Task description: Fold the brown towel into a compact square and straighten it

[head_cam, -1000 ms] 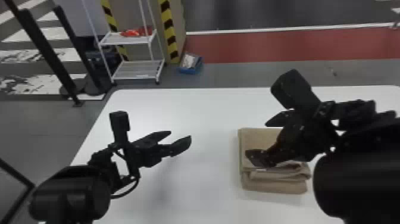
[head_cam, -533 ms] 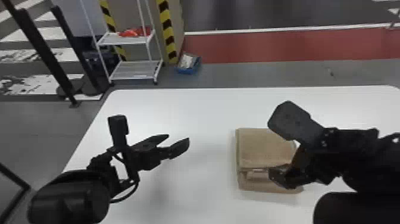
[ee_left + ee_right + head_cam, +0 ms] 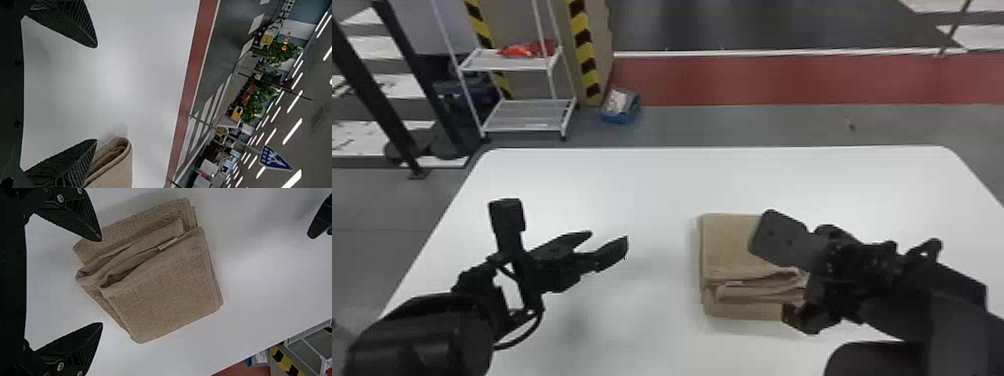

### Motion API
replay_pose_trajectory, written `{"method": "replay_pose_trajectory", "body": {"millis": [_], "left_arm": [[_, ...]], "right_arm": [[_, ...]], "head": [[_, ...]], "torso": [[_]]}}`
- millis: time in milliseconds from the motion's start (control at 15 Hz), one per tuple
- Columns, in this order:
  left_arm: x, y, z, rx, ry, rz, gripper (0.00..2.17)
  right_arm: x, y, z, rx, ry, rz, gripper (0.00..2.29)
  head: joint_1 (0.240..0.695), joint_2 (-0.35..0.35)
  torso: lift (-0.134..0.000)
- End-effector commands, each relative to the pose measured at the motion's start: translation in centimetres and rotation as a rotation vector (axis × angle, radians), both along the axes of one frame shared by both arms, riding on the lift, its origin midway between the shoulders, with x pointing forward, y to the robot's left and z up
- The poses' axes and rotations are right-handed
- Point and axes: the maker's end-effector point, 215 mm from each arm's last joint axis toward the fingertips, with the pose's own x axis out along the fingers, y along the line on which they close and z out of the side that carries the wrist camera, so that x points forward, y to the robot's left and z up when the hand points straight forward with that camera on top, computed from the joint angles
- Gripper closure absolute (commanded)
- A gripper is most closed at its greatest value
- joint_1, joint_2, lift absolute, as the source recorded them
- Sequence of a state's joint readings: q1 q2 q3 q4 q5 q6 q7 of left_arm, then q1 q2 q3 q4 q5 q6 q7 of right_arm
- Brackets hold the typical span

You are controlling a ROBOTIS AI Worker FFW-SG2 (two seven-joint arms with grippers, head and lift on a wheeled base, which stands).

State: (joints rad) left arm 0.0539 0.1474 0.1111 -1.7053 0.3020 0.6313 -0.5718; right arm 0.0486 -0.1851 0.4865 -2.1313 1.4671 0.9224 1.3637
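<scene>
Both pairs of jaws open, right gripper (image 3: pixel 101 282) is lowering at right side of brown towel (image 3: pixel 728 242), loose near folds (image 3: pixel 757 291) needing straightening.

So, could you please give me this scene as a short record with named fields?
item: brown towel, folded into a thick, roughly square stack
surface: white table
fold condition: rumpled folds near the robot's side, lower layer sticking out past them
detail: small pale tag between folds
left end effector: open, over the table, left of the towel
right end effector: open, at the towel's right side
background: white shelf rack, blue box on the floor
task status: folded, not yet straight
</scene>
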Motion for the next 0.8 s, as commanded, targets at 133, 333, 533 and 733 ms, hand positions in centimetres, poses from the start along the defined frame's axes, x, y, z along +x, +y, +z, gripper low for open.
{"method": "replay_pose_trajectory", "body": {"millis": [133,333,533,733], "left_arm": [[-0.1,-0.6,-0.4,0.003,0.006,-0.003,0.02],[-0.4,-1.1,-0.7,0.002,0.012,-0.009,0.02],[-0.6,-1.1,-1.1,0.007,0.017,-0.01,0.02],[-0.8,-1.2,-1.2,0.006,0.02,-0.011,0.02]], "right_arm": [[-0.1,-0.3,-2.2,-0.073,0.037,0.033,0.15],[0.5,0.0,-3.4,-0.114,0.06,0.054,0.18],[1.1,1.2,-3.6,-0.111,0.065,0.062,0.18],[1.8,2.6,-3.6,-0.1,0.068,0.066,0.18]], "head": [[0.695,0.037],[0.695,0.031],[0.695,0.031],[0.695,0.042]], "torso": [[-0.124],[-0.124],[-0.124],[-0.124]]}}
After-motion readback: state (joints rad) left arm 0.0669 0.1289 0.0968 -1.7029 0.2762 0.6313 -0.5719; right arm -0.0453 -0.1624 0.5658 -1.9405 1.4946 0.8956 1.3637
